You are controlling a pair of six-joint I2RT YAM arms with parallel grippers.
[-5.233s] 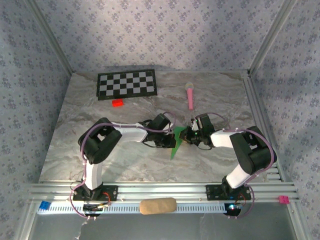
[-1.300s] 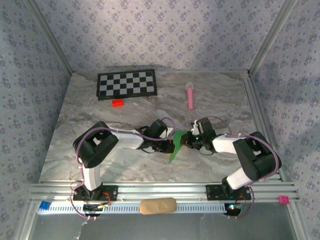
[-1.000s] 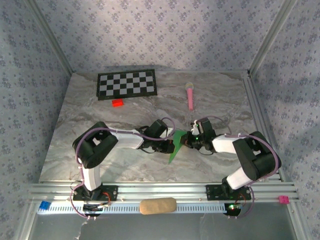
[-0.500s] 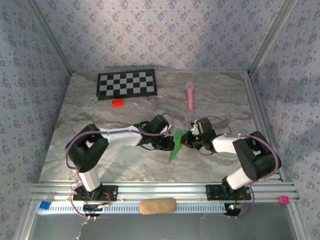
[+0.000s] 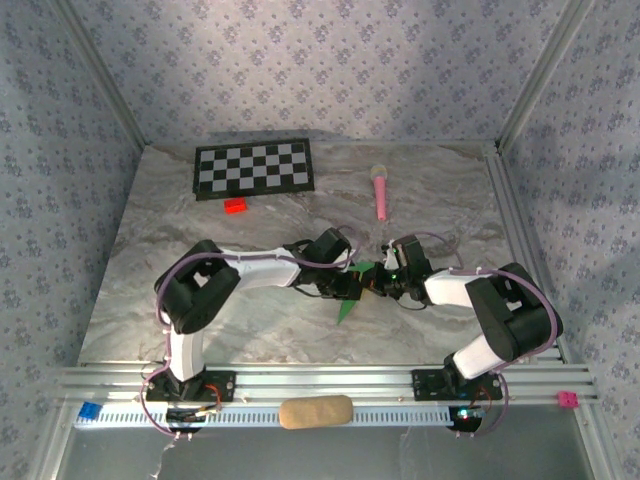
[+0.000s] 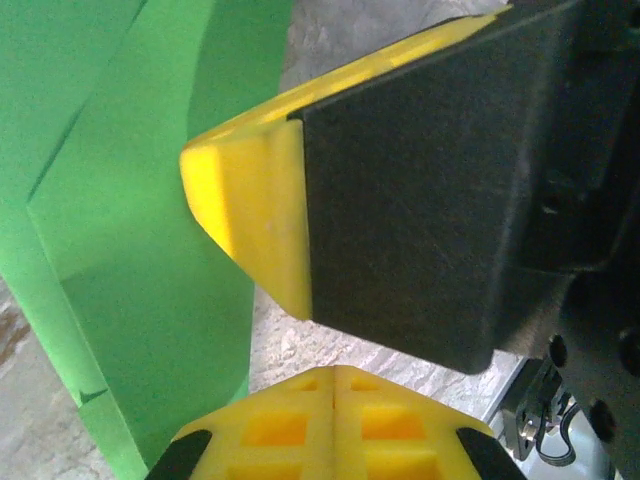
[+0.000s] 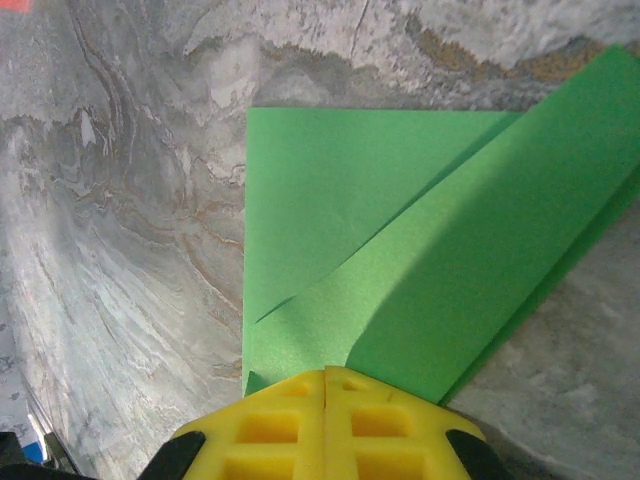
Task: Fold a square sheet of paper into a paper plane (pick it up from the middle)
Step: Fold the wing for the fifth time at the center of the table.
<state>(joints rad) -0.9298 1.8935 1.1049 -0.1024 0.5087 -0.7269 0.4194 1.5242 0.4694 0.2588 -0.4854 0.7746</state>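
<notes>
- Marble counter (image 5: 200,300) makes the floor of this box, with flowery walls all round it.
- Half a second ago the left end effector (image 5: 350,284) was just beside the green paper (image 5: 345,311). Now it has slid over the top part. Less green shows, and the pointy end pokes out toward the arm bases.
- That looks to me like pressing a fold flat, so the plane is part made, not done.
- The right end effector (image 5: 379,283) has stayed put, touching the other side of the paper.
- From above, both end effectors are too small to show how they grip.
- The left wrist view shows more. The yellow fingers (image 6: 255,225) are shut together with bare counter beyond them. The paper lies just beside the tips, and nothing sits between them.
- The right wrist view shows two yellow fingers shut together, and a lifted flap of the paper runs right up to them. I cannot tell if they pinch it.
</notes>
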